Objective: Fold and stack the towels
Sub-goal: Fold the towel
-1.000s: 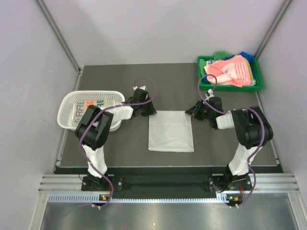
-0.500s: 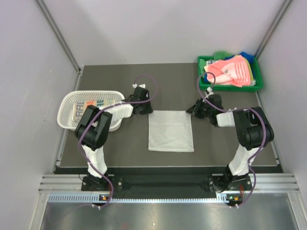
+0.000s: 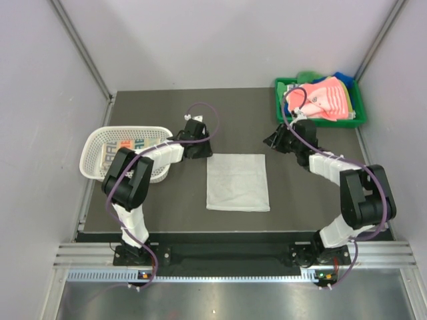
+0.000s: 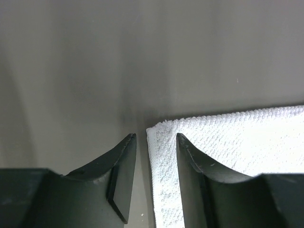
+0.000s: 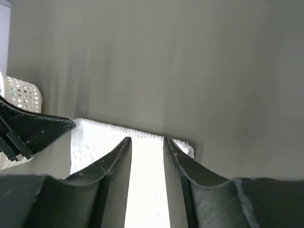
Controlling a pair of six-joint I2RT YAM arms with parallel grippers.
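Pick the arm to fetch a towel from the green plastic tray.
Right, likely: right gripper, open and empty, sits nearest the green plastic tray; left gripper is by the white perforated basket.

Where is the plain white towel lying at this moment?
In the top view, the plain white towel lies flat at the middle of the table, right of the white basket and nearer than the green tray at the far right corner.

It was probably a robotics lab test cell: plain pale grey partition walls (image 3: 220, 40) enclosed a dark matte tabletop (image 3: 240, 113) edged with ribbed aluminium rails (image 3: 227, 257).
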